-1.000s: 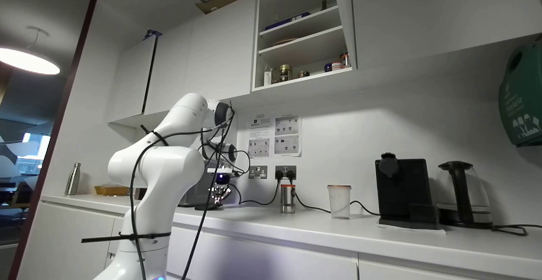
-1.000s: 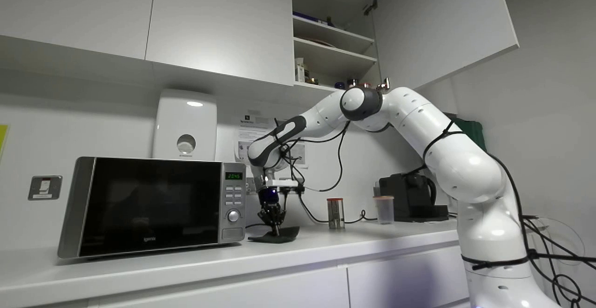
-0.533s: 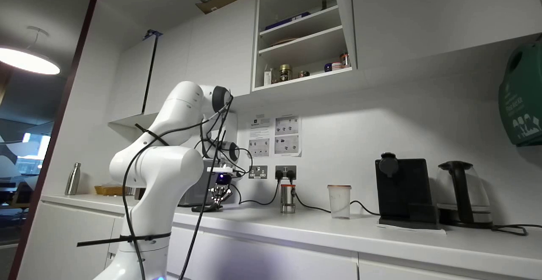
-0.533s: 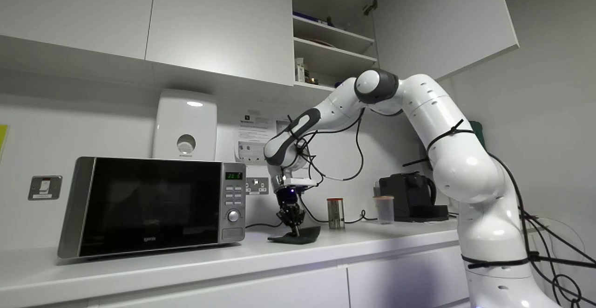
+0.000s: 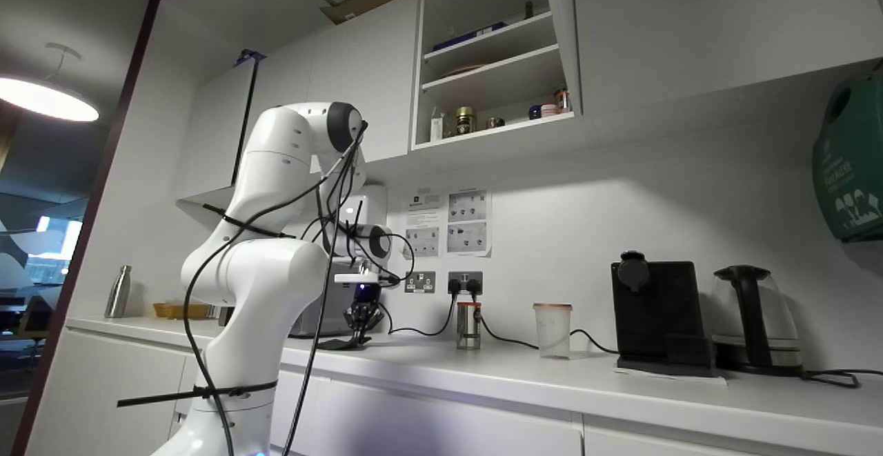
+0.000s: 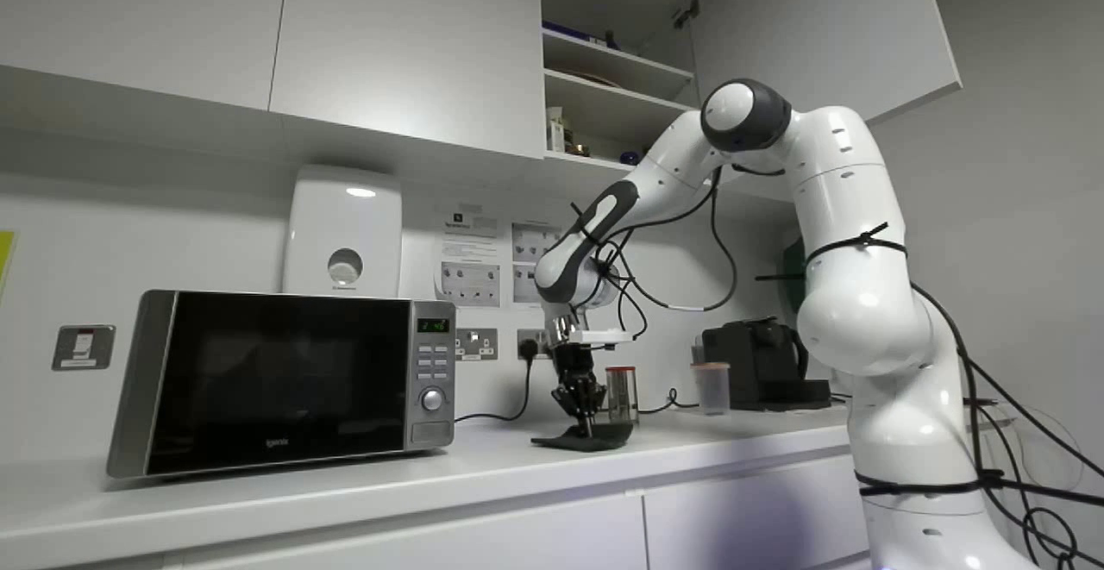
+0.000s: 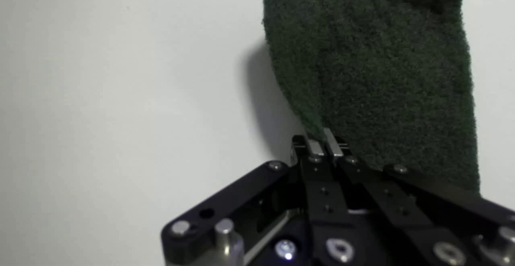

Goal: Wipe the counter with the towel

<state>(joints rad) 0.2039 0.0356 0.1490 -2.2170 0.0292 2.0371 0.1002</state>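
Observation:
A dark grey-green towel (image 7: 386,64) fills the upper right of the wrist view, its lower left edge pinched up between the fingertips. My gripper (image 7: 322,139) is shut on that edge. The rest of the towel spreads over the white counter (image 7: 120,117), with a shadow beneath the raised left side. In both exterior views the gripper (image 6: 588,425) points down at the worktop, and the towel (image 6: 604,439) shows as a low dark strip under it, one end curling slightly up. Whether the fingertips touch the counter (image 5: 441,366) cannot be told.
The microwave (image 6: 285,380) stands left of the towel in an exterior view. A metal canister (image 6: 623,395) is just behind the gripper, beside a plastic cup (image 5: 553,330). Farther along are a black coffee machine (image 5: 659,314) and a kettle (image 5: 755,314). A cabinet door (image 6: 828,44) hangs open above the arm.
The gripper has dragged the towel along the counter, away from the microwave and closer to the canister. The arm's elbow has risen and folded back. The grip has stayed shut.

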